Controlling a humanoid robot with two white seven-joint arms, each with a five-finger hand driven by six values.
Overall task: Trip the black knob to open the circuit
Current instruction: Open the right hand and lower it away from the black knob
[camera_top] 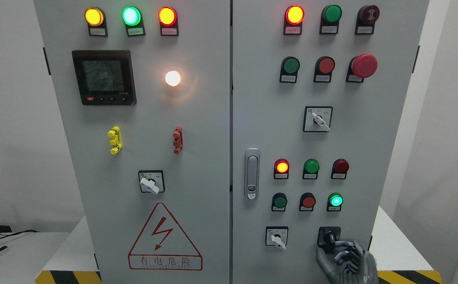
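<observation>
While the right hand (345, 258) sits low at the bottom right corner of the cabinet's right door (260, 98), the head view puts its dark metallic fingers (341, 254) right up against the black knob (328, 238), the rotary switch in the bottom row, just right of the white-handled selector (277, 238). The fingers are curled in toward the knob's lever, and they look to be touching it from below and from the right; whether they truly pinch it or only rest against it, I cannot tell from this angle (the knuckles cover the lower half of the switch plate). The left hand is nowhere in the picture.

Now, the step in hand, as I judge it, is the turn itself. To do it well, the fingertips want to close on both flanks of the short lever before any twist, so the knob does not slip out. The rotation should come from the wrist, about the knob's own axis, without pushing into the door or dragging downward. Keep clear of the white-handled selector beside it and of the lit green button (335, 200) just above. A good check afterward would be a change in the indicator lamps (281, 167) higher on that door.
</observation>
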